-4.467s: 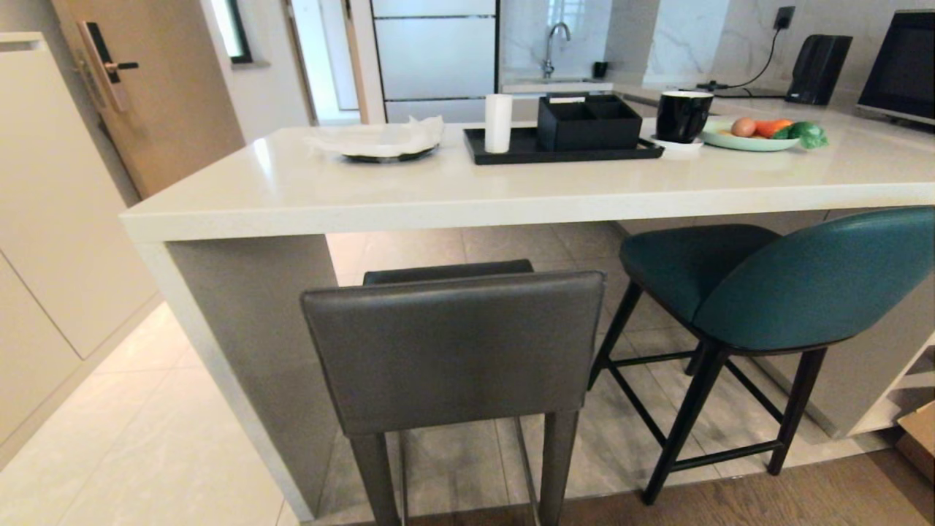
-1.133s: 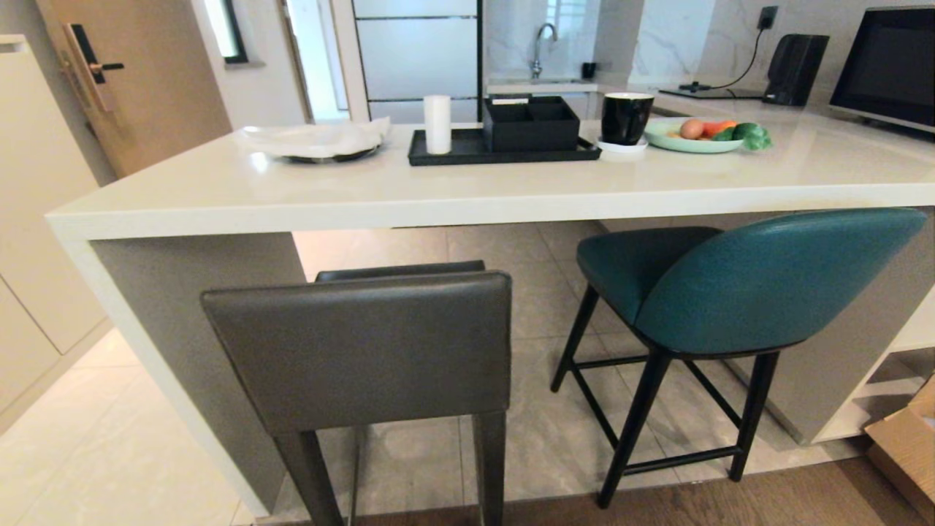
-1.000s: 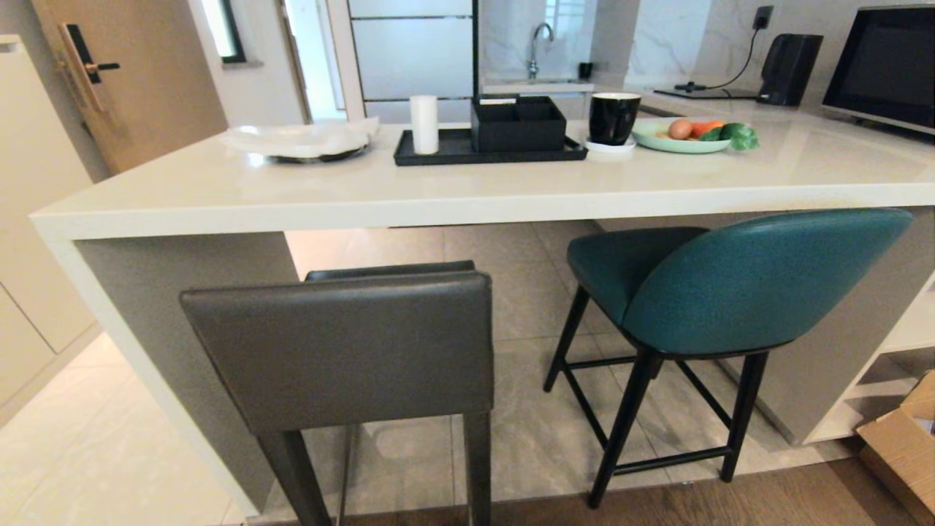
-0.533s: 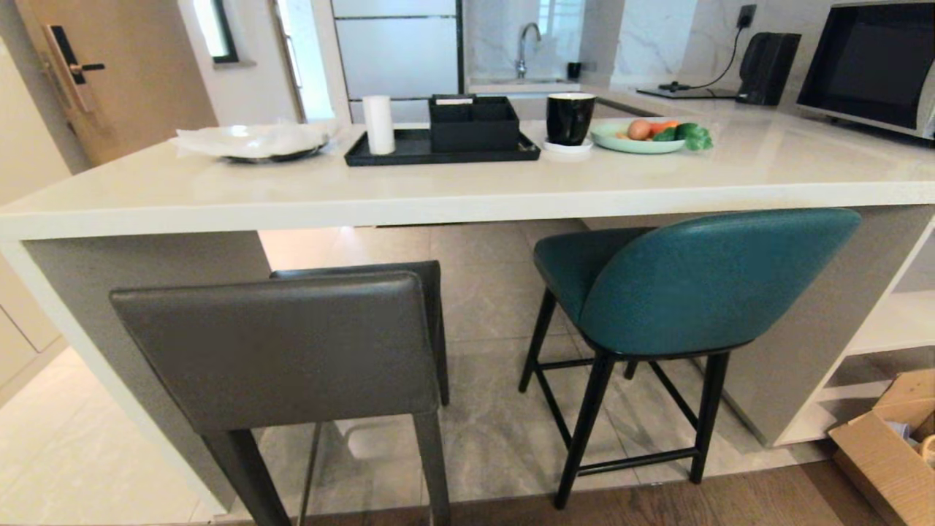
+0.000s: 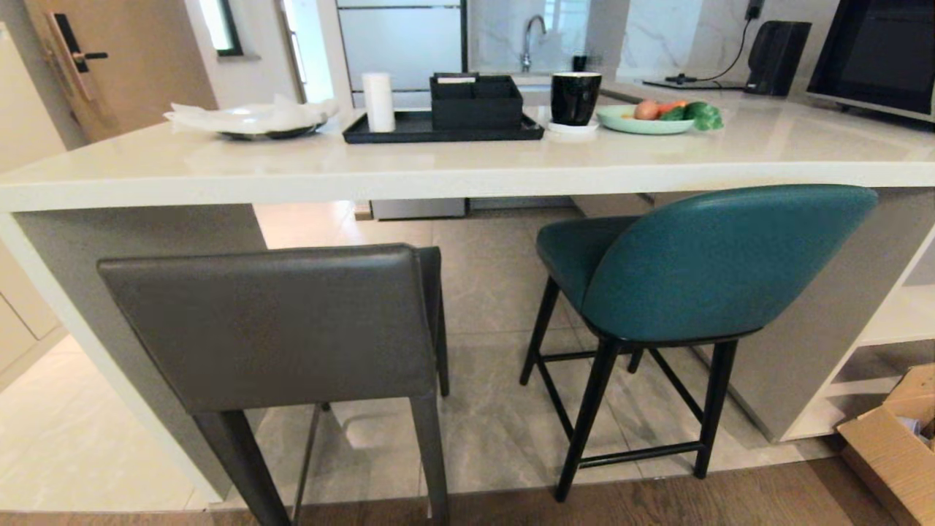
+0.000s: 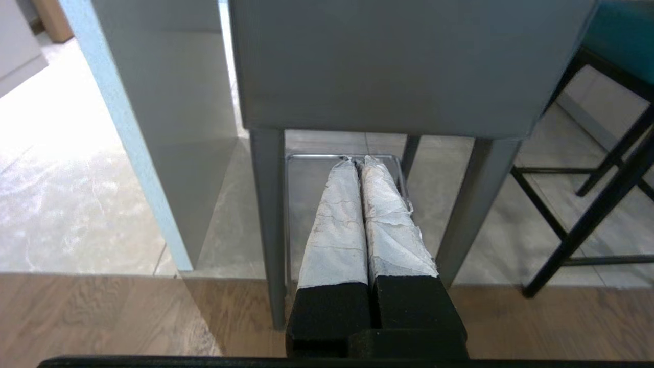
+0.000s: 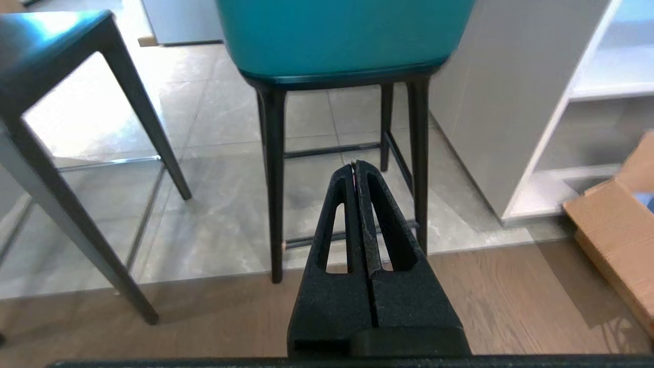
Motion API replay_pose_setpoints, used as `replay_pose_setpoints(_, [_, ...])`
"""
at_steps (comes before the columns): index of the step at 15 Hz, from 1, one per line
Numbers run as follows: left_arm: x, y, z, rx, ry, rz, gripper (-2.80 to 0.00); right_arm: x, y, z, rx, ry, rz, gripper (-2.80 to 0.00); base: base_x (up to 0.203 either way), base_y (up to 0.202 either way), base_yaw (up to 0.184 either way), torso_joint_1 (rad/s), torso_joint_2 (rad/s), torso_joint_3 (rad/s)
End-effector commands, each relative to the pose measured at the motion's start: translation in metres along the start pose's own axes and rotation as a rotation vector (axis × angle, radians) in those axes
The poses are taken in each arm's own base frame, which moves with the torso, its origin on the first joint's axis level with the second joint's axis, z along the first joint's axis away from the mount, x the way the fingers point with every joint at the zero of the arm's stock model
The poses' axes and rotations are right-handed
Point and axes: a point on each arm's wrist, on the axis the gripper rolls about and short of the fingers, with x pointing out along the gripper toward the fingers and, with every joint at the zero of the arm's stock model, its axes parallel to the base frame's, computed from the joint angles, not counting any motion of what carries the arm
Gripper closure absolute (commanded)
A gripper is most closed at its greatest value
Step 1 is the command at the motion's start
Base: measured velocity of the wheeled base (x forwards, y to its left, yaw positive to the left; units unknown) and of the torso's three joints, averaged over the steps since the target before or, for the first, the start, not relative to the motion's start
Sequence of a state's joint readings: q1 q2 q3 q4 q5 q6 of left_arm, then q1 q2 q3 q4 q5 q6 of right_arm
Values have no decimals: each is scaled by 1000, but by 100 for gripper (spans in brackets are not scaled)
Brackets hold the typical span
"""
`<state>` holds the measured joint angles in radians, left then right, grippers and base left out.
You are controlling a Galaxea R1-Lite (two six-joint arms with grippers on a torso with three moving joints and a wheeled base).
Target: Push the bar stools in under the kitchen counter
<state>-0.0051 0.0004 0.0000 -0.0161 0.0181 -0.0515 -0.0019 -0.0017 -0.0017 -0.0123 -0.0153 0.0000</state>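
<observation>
standing at lower left of the head view, the grey stool point(image 5: 277, 329) faces the kitchen counter point(image 5: 453, 172); the teal stool point(image 5: 716, 263) sits at right, its seat partly beneath the slab. the left gripper point(image 6: 357, 162) and right gripper point(image 7: 354, 164) are both pressed together, holding nothing.

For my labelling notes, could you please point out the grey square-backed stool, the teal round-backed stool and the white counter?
grey square-backed stool point(image 5: 270, 325), head view, backrest centre.
teal round-backed stool point(image 5: 730, 263), head view, backrest centre.
white counter point(image 5: 453, 177), head view, front edge.
</observation>
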Motion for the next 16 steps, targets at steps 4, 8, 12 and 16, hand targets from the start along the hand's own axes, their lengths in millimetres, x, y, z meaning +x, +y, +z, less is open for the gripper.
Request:
replay_pose_setpoints(4, [0,0,0,-1,3,1,0,0,0,0,-6,2,4,0,0,0,0,-54,228,175])
replay_pose_setpoints(8, [0,0,0,-1,3,1,0,0,0,0,0,2,0,0,0,0,0,-4,21,18])
replay_pose_setpoints(12, [0,0,0,-1,3,1,0,0,0,0,0,2,2,0,0,0,0,0,0,0])
replay_pose_setpoints(16, [0,0,0,-1,3,1,0,0,0,0,-6,2,8,0,0,0,0,0,0,0])
